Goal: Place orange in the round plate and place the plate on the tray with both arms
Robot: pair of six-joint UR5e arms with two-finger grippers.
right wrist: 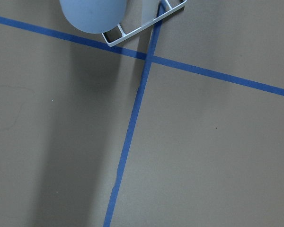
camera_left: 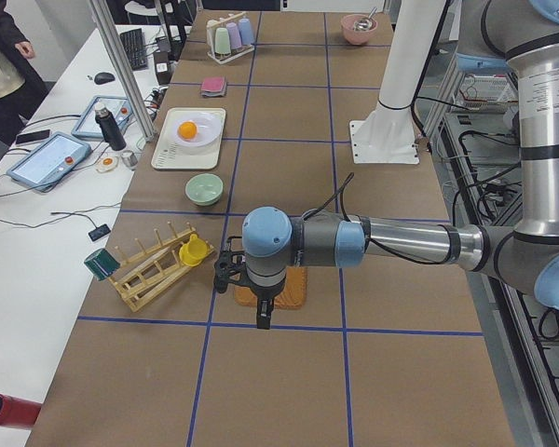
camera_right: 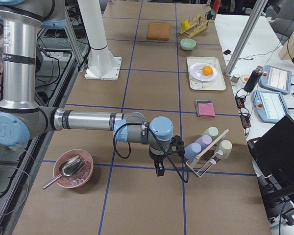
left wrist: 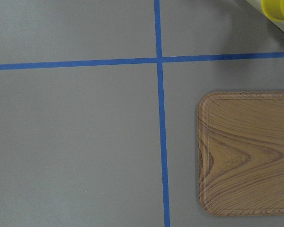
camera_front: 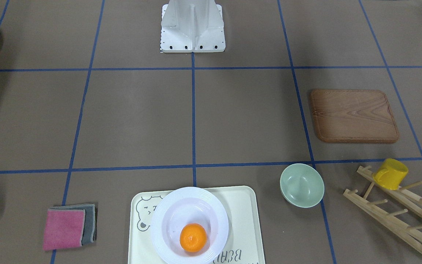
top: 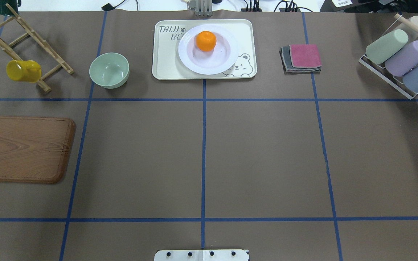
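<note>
The orange (top: 205, 40) lies in the sunken centre of the white round plate (top: 189, 58). That plate rests on the cream bear tray (top: 165, 54) at the far middle of the table. The front-facing view shows the same: orange (camera_front: 193, 237), plate (camera_front: 159, 220), tray (camera_front: 244, 220). Both arms are far from the tray and show only in the side views. My left gripper (camera_left: 264, 321) hangs over bare table beside the wooden board. My right gripper (camera_right: 159, 171) hangs beside the cup rack. Whether either is open or shut I cannot tell; nothing hangs from them.
A brown wooden board (top: 24, 148) lies on the left, with a pale-green bowl (top: 109, 70) and a wooden rack holding a yellow cup (top: 22, 70) beyond it. Folded cloths (top: 301, 58) and a rack of cups (top: 401, 58) are right. A pink bowl (camera_right: 73, 169) sits near the right arm. A person (camera_left: 5, 56) stands beside the table.
</note>
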